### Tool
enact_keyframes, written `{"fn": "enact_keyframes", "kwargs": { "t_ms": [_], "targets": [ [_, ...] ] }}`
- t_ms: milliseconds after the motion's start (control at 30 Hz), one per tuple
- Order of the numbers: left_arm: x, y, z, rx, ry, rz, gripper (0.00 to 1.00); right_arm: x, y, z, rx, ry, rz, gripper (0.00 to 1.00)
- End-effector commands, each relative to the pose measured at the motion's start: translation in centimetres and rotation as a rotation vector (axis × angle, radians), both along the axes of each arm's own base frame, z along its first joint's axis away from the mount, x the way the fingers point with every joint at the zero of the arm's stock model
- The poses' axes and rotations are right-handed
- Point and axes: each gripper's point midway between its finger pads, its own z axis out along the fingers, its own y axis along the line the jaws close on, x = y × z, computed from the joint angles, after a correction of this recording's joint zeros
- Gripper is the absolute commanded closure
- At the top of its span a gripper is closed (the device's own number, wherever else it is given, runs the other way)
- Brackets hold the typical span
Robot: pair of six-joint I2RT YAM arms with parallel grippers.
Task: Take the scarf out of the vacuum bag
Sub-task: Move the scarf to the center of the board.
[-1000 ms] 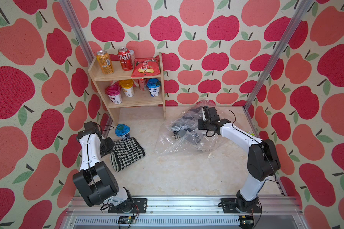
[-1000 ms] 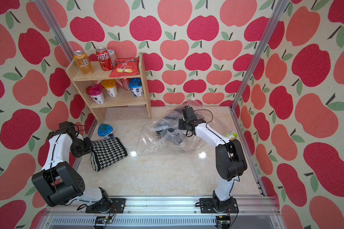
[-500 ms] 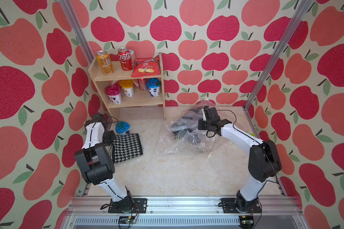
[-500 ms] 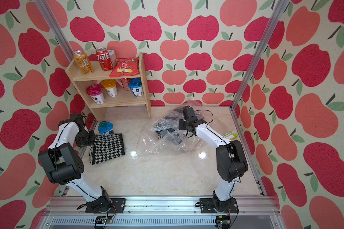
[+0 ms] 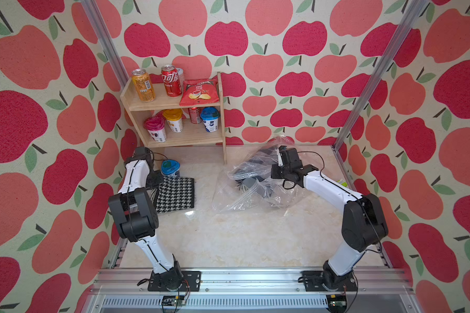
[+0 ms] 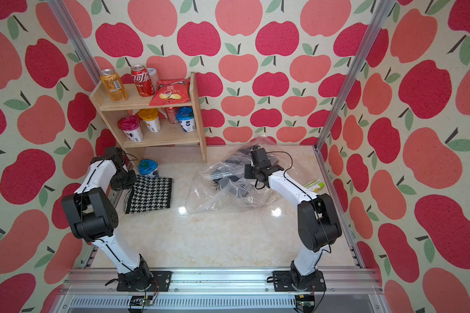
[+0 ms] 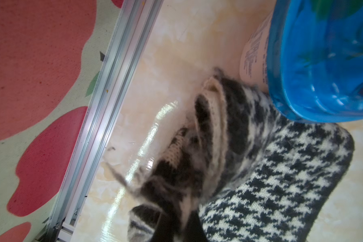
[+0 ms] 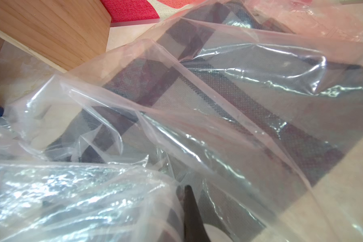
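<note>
Apple-print walls (image 5: 296, 40) on three sides; pale marble-look table (image 5: 228, 238). Houndstooth scarf (image 5: 177, 193) lay flat on the table at left centre of both top views, fully outside the vacuum bag (image 5: 244, 195) and well apart from it, its far edge just beside a blue-lidded cup (image 5: 170, 167) below the wooden shelf (image 5: 174, 138). Left fingers (image 6: 126, 184) were closed at the scarf's fringed end; the blurred left wrist view showed that end bunched up toward them, so a pinch on the cloth seemed likely. Right fingers (image 8: 192, 209) were shut on a fold of the crumpled bag, right of centre. Grey checked cloth (image 8: 218, 88) showed through the plastic, inside the bag. Judged nearly done for the houndstooth piece: only release left. Could not tell whether the grey cloth also had to come out.
</note>
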Motion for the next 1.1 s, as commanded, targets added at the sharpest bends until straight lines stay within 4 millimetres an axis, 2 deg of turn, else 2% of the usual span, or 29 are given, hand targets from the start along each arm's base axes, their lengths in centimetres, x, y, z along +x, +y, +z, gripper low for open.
{"fn": "enact_keyframes", "kwargs": {
  "t_ms": [0, 133, 233, 300, 333, 400, 433, 500, 567, 633, 767, 1067],
  "targets": [
    [0.5, 0.6, 0.3, 0.032, 0.003, 0.008, 0.97, -0.3, -0.6, 1.0, 0.015, -0.02, 0.005, 1.0],
    [-0.2, 0.4, 1.1, 0.009, -0.013, 0.031, 0.73, -0.8, 0.8, 1.7, 0.053, -0.03, 0.07, 1.0],
    [-0.9, 0.0, 1.8, -0.026, -0.036, 0.043, 0.6, -1.4, 2.2, 2.4, 0.049, -0.056, 0.128, 1.0],
    [-1.3, -0.3, 2.3, -0.033, -0.05, 0.043, 0.48, -1.8, 2.8, 2.7, 0.044, -0.071, 0.154, 1.0],
    [-1.5, -0.5, 2.6, -0.035, -0.054, 0.043, 0.41, -2.0, 3.1, 2.9, 0.046, -0.077, 0.164, 1.0],
    [-2.1, -0.4, 3.2, -0.027, -0.065, 0.053, 0.19, -2.3, 3.5, 3.2, 0.048, -0.088, 0.179, 1.0],
    [-2.4, -0.4, 3.6, -0.024, -0.079, 0.063, 0.11, -2.4, 3.7, 3.3, 0.048, -0.09, 0.189, 1.0],
    [-2.9, -0.7, 4.6, -0.038, -0.117, 0.076, 0.06, -2.7, 4.1, 3.5, 0.045, -0.098, 0.209, 1.0],
    [-3.3, -1.8, 6.1, -0.085, -0.172, 0.076, 0.04, -3.0, 4.5, 3.8, 0.042, -0.108, 0.233, 1.0],
    [-3.4, -3.9, 7.8, -0.164, -0.248, 0.053, 0.03, -3.4, 4.9, 4.2, 0.041, -0.118, 0.257, 1.0],
    [-4.1, -9.8, 12.1, -0.329, -0.445, -0.038, 0.03, -4.0, 5.5, 5.0, 0.031, -0.134, 0.291, 1.0],
    [-8.9, -21.9, 17.5, -0.67, -0.674, -0.271, 0.03, -5.3, 6.6, 5.8, 0.032, -0.132, 0.356, 1.0]
  ]
}}
